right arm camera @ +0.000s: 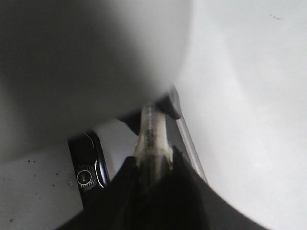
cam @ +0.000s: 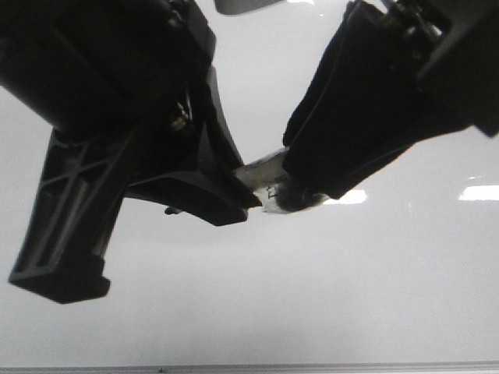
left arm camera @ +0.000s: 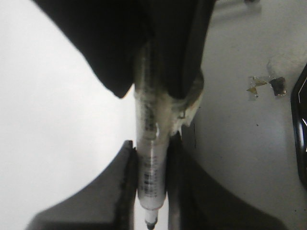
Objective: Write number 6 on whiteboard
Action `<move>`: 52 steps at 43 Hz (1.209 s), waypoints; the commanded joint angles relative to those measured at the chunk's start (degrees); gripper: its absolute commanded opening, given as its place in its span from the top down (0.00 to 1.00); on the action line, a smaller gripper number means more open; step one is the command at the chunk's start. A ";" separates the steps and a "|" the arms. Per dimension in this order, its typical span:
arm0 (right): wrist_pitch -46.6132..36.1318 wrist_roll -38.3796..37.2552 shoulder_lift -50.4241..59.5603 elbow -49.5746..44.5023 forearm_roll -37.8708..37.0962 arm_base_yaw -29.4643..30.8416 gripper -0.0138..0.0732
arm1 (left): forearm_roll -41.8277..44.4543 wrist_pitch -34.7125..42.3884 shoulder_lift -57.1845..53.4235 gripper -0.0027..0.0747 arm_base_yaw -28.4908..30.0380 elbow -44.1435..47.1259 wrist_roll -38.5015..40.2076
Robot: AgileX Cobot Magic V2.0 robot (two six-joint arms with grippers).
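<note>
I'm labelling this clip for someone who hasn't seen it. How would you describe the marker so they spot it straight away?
Start at the whiteboard, then look where the two black grippers meet above it. Bridging the left gripper and right gripper is the marker: a slim, clear, pale barrel with dark print, the only light thing between the black fingers.

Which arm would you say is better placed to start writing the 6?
Probably right: the right gripper and left gripper both clamp the marker, whose nib-like end points toward the left wrist.

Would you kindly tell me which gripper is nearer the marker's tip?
Left. The left gripper clamps the marker just by its tip; the right gripper holds the opposite end.
</note>
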State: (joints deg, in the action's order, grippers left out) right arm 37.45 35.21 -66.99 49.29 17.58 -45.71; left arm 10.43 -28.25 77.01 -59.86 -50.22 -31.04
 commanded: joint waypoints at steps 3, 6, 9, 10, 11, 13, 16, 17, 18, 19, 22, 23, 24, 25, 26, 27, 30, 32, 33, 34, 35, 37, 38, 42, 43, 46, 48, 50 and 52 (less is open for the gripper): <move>-1.12 0.52 1.05 2.05 -1.02 0.31 0.92 | -0.13 4.78 -2.02 0.83 -0.30 -1.79 0.34; 0.70 0.52 1.22 1.61 -1.90 1.07 0.92 | -0.13 5.02 -2.02 0.66 -0.30 -1.79 0.34; 2.04 0.52 1.94 0.56 -1.90 2.45 0.92 | -0.51 5.90 -2.02 0.46 -0.30 -1.79 0.34; 2.21 0.52 2.32 0.07 -1.95 3.00 0.92 | -0.50 6.01 -2.02 0.41 -0.30 -1.79 0.34; 2.28 0.48 2.95 -0.64 -1.95 3.61 0.92 | -0.50 6.17 -2.02 0.37 -0.30 -1.79 0.34; 2.19 0.48 4.12 -1.74 -2.01 5.33 0.92 | -0.50 6.17 -2.02 0.31 -0.30 -1.79 0.34; 1.52 0.48 6.51 -3.34 -2.01 8.20 0.92 | -0.50 6.17 -2.02 0.32 -0.30 -1.79 0.34; 1.17 0.48 7.05 -3.82 -2.01 9.31 0.92 | -0.64 6.17 -2.02 0.33 -0.30 -1.79 0.34; 0.64 0.47 8.08 -4.45 -2.01 10.49 0.92 | -0.74 6.17 -2.02 0.34 -0.30 -1.79 0.34; 0.18 0.47 8.86 -4.83 -2.01 11.74 0.92 | -0.74 6.17 -2.02 0.35 -0.30 -1.79 0.34; -1.23 0.47 11.27 -5.57 -2.01 16.13 0.92 | -0.75 6.17 -2.02 0.43 -0.30 -1.79 0.34; -1.61 0.47 11.79 -5.57 -1.98 17.51 0.92 | -0.75 6.17 -2.02 0.47 -0.30 -1.79 0.34; -1.94 0.47 12.24 -5.57 -1.95 18.14 0.92 | -0.75 6.17 -2.02 0.51 -0.30 -1.79 0.34; -2.27 0.47 12.86 -5.57 -1.75 19.20 0.92 | -0.75 6.17 -2.02 0.57 -0.30 -1.79 0.34; -2.64 0.47 13.29 -5.57 -1.49 19.99 0.92 | -0.75 6.17 -2.02 0.59 -0.30 -1.79 0.34; -2.77 0.47 13.78 -5.57 -1.35 20.41 0.92 | -0.85 6.17 -2.02 0.65 -0.30 -1.79 0.34; -2.82 0.47 14.75 -5.57 -1.26 20.81 0.92 | -1.74 6.17 -2.02 0.82 0.08 -1.79 0.80; -2.82 0.47 15.07 -5.57 -1.26 20.81 0.92 | -3.26 6.17 -2.02 0.92 0.72 -1.79 1.12; -2.82 0.47 15.07 -5.57 -1.26 20.81 0.92 | -3.85 6.17 -2.02 0.97 1.28 -1.79 1.24; -2.82 0.47 15.07 -5.57 -1.26 20.81 0.92 | -4.52 6.17 -2.02 0.99 1.70 -1.79 1.24; -2.82 0.47 15.07 -5.57 -1.26 20.81 0.92 | -5.47 6.17 -2.14 0.99 2.38 -1.79 1.24; -2.82 0.47 15.07 -5.57 -1.26 20.81 0.92 | -7.89 6.17 -2.83 0.99 3.83 -1.79 1.24; -2.91 0.47 15.08 -5.57 -1.26 20.81 0.92 | -9.12 6.27 -3.30 0.99 4.52 -1.65 1.24; -3.47 0.47 15.08 -5.57 -1.21 20.81 0.92 | -13.78 9.12 -7.92 0.99 7.61 0.81 1.24; -3.62 0.47 15.08 -5.57 -1.22 20.81 0.92 | -14.23 10.13 -9.85 0.99 8.35 2.11 1.24; -4.73 0.47 15.03 -5.57 -0.92 20.81 0.92 | -15.37 13.96 -15.47 0.99 9.90 6.39 1.24; -5.81 0.47 14.96 -5.57 0.02 20.81 0.92 | -16.79 16.67 -19.93 0.99 10.80 9.86 1.24; -7.27 0.47 14.83 -5.57 1.30 20.81 0.92 | -19.12 19.41 -25.41 0.99 11.55 13.96 1.24; -8.83 0.47 14.37 -5.57 2.67 20.81 0.92 | -21.44 21.41 -30.31 0.99 11.79 17.52 1.24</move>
State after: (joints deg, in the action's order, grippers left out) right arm 34.55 35.24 -52.73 42.17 17.18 -25.22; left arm -6.85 -14.41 54.89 -48.75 -36.35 -30.42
